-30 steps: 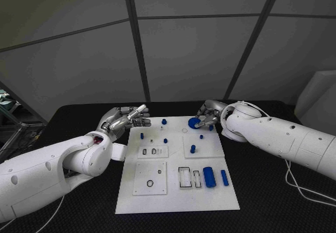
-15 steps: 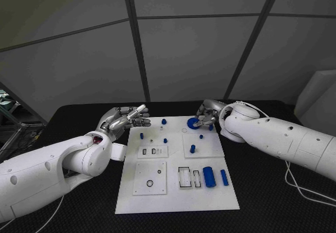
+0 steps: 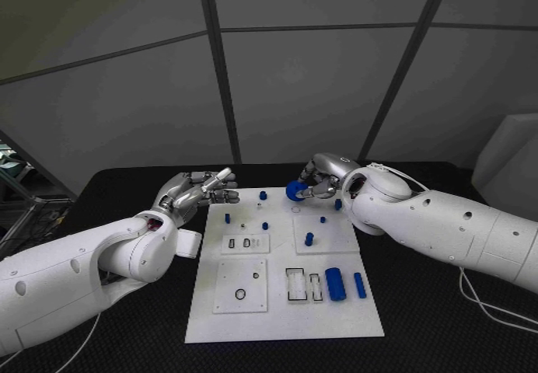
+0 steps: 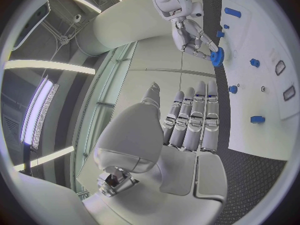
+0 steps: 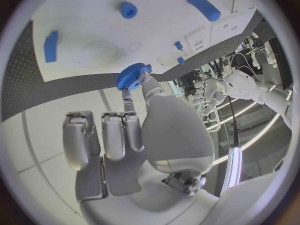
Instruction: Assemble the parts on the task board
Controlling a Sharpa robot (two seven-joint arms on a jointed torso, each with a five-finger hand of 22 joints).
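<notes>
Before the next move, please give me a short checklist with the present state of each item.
1. Right robot hand grips the blue gear: ok.
2. Gear lifted off the task board: ok.
3. Left robot hand holds nothing, fingers extended: ok.
4. Left robot hand beside the board, apart from the gear: ok.
5. Gear's target spot free: cannot tell.

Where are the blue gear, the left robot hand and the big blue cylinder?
blue gear [image 5: 130, 77], right wrist view, toothed rim
left robot hand [image 3: 200, 190], head view, back of the hand
big blue cylinder [image 3: 334, 282], head view, its side
</notes>
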